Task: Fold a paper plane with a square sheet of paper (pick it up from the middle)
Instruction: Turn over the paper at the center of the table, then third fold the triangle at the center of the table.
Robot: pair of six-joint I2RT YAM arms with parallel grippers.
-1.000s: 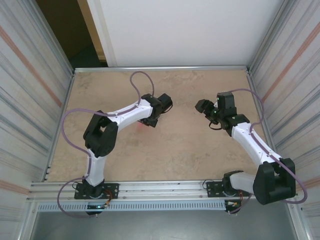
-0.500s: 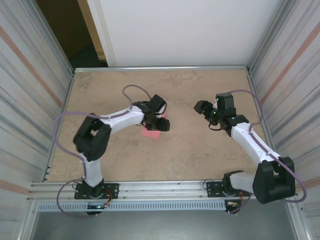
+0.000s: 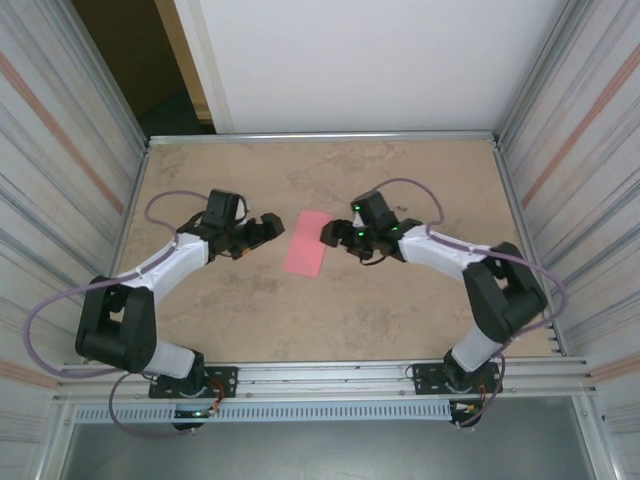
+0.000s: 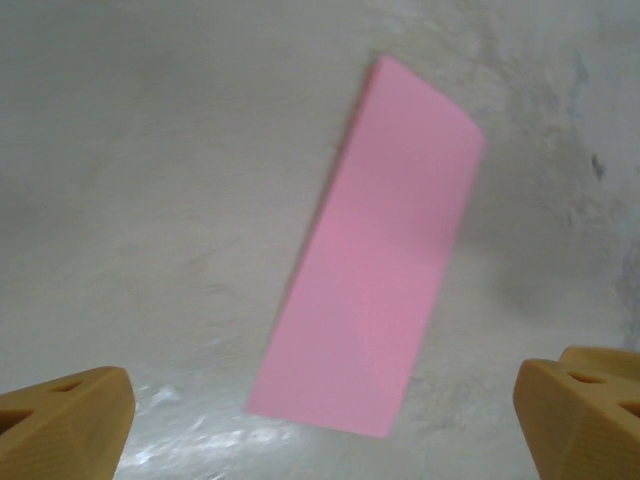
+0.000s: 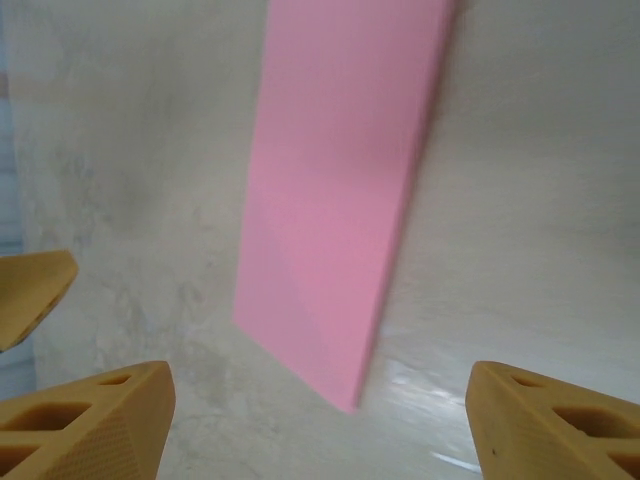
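- Overhead first: shows the pink sheet of paper (image 3: 307, 243) folded into a narrow strip, lying flat on the tan counter (image 3: 400, 310), about mid-width and slightly slanted.
- Puts the left pincer (image 3: 268, 230) near the strip's left long edge and the right pincer (image 3: 328, 236) just beside its right long edge, toward the far end.
- Leaves the strip between the two, apparently gripped by neither.
- Has both arms reaching low and inward from the near edge.
- Next, from the left wrist: looks down on the pink sheet of paper (image 4: 375, 290), one end near, the other angled away to the upper right.
- Catches a faint slanted crease across the nearer part of the strip.
- Finds the left pincer (image 4: 322, 425) released, with its tan fingers (image 4: 60, 425) spread to the lower corners and nothing clasped between them.
- Reveals pale, mottled counter (image 4: 150, 200) all around the strip.
- Lastly, from the right wrist: frames the pink sheet of paper (image 5: 340, 210) running from a near corner up and out past the top edge, again with a faint diagonal crease.
- Finds the right pincer (image 5: 320, 420) released too, with its fingers (image 5: 90, 420) wide apart on either side of the strip's near corner and grasping nothing.
- Shows the near corner touching neither finger.
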